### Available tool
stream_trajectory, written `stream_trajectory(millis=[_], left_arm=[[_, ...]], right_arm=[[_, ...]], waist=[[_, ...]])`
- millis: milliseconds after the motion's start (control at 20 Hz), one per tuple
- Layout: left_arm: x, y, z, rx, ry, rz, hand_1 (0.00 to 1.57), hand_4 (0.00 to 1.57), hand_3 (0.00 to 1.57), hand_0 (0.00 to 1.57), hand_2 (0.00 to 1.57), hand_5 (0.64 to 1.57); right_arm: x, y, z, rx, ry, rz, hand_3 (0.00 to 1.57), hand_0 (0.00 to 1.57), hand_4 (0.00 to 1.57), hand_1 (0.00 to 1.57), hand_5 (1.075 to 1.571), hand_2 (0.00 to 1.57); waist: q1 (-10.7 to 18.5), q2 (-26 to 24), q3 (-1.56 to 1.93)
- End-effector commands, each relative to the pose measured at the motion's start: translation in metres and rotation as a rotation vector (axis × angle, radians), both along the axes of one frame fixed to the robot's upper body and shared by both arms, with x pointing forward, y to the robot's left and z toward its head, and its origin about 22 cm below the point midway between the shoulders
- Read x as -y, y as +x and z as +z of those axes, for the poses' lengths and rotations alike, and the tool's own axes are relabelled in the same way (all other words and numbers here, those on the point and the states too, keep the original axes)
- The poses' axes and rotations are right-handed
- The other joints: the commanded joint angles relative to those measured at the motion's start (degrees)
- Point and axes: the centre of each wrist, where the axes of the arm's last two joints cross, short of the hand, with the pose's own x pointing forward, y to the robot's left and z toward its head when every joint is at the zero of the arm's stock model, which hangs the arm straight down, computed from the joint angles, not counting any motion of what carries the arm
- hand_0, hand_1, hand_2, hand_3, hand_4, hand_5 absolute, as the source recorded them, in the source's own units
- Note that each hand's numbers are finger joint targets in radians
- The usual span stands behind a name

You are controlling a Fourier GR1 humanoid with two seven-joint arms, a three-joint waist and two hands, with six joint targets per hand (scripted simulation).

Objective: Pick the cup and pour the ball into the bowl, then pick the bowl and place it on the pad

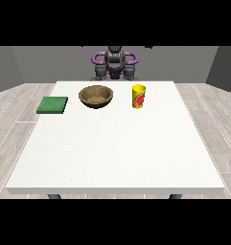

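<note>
Sitting on the far half of the white bench (112, 153): brown bowl (95, 96), yellow cup (139, 96) with a red label, green pad (52, 105). Bowl is near centre, upright, opening up. Cup stands upright just to the bowl's right in the view, apart from it, not touching. Pad lies flat at the bench's left edge, apart from the bowl on its other side. Ball is not visible; cup interior can't be seen from this angle. Robot (114, 62) sits behind the bench's far edge, arms folded in close to the torso. Neither hand can be made out over the bench, so the state of the fingers cannot be told on either side. Nothing is held or touched.
</note>
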Motion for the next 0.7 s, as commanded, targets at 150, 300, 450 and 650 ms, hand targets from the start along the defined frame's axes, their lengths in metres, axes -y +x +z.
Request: stream_trajectory(millis=[150,300,450,650], left_arm=[[0.019,0.021,0.038,0.212,0.033,-0.008,0.0,0.6,0.0,0.0,0.0,1.556],[0.02,0.042,0.04,0.317,0.075,0.013,0.0,0.59,0.0,0.0,0.0,1.55],[0.01,0.044,0.016,0.393,0.088,0.023,0.0,0.55,0.0,0.0,0.0,1.526],[0.005,0.045,-0.014,0.491,0.153,0.022,0.0,0.55,0.0,0.0,0.0,1.487]], right_arm=[[0.003,0.006,0.046,0.188,-0.012,0.006,0.0,0.0,0.76,0.0,1.551,0.0],[-0.016,0.016,0.032,0.297,0.012,0.016,0.0,0.0,0.72,0.0,1.546,0.0],[-0.024,0.015,0.02,0.36,0.031,0.067,0.09,0.0,0.71,0.0,1.545,0.0],[-0.01,0.028,0.025,0.447,0.025,0.027,0.0,0.0,0.69,0.0,1.543,0.0]], waist=[[-0.83,12.42,-0.08],[-2.0,20.47,-0.05],[-2.32,26.04,-0.07],[-1.91,32.97,-0.09]])
